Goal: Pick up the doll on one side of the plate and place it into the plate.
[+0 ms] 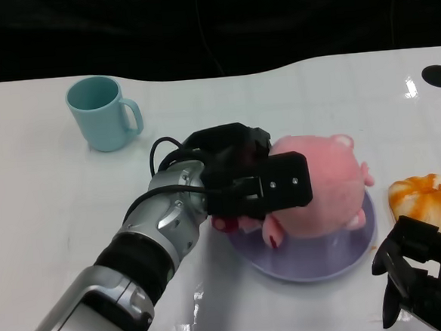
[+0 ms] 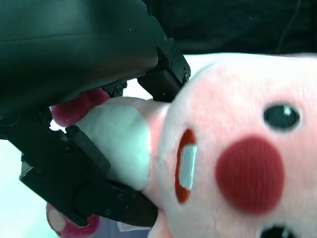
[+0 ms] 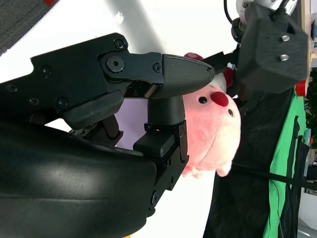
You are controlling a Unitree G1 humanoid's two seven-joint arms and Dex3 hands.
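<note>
You had the left hand (image 1: pixel 240 181) wrapped around the pink doll (image 1: pixel 320 189), fingers clamped on its near side, so the doll sat over the purple plate (image 1: pixel 359 247) because the hand was carrying it there. Doll looked to be resting on the plate already, leaning slightly toward the plate's left edge; contact underneath was hidden by the hand, so I couldn't tell if its weight was fully down. In the left wrist view the fingers (image 2: pixel 114 203) pressed into the doll's white belly (image 2: pixel 124 144), so the grip was firm, not released.

Your left forearm came in low from the near left, angled across the table, wrist turned so the palm faced the doll.

Your right hand (image 1: pixel 421 280) sat near the lower right edge, holding nothing, fingers curled loosely and apart, just beside an orange striped toy (image 1: pixel 431 200). A teal mug (image 1: pixel 102 112) stood well apart at the back left.

Judgement: placement nearly done; release was what remained.
</note>
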